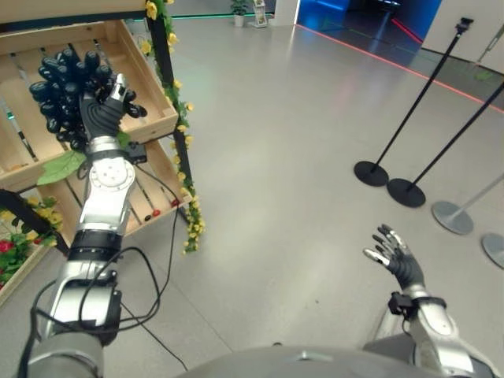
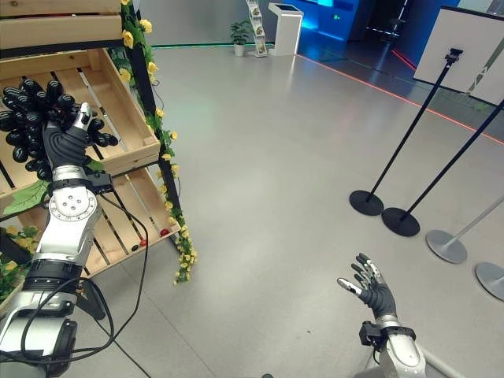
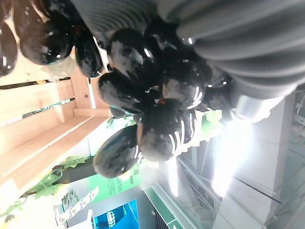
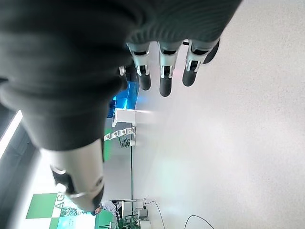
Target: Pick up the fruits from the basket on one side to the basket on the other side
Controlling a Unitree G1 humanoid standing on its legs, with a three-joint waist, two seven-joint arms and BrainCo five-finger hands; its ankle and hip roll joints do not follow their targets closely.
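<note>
The left hand [image 1: 106, 110] seems curled round the black grape bunch [image 1: 67, 87] at the upper wooden crate [image 1: 153, 118] (fingers mostly buried). The right hand [image 1: 398, 256] hangs open, empty.

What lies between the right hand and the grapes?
Mostly bare grey floor, crossed only by the shelf's flowered post, as the left eye view shows. The right hand hangs open; the left hand is at the grapes.

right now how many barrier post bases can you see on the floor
4. Two black round bases sit side by side right of centre, each with a black pole. Two grey bases lie nearer the right edge, the last one cut off. More may stand outside the picture.
</note>
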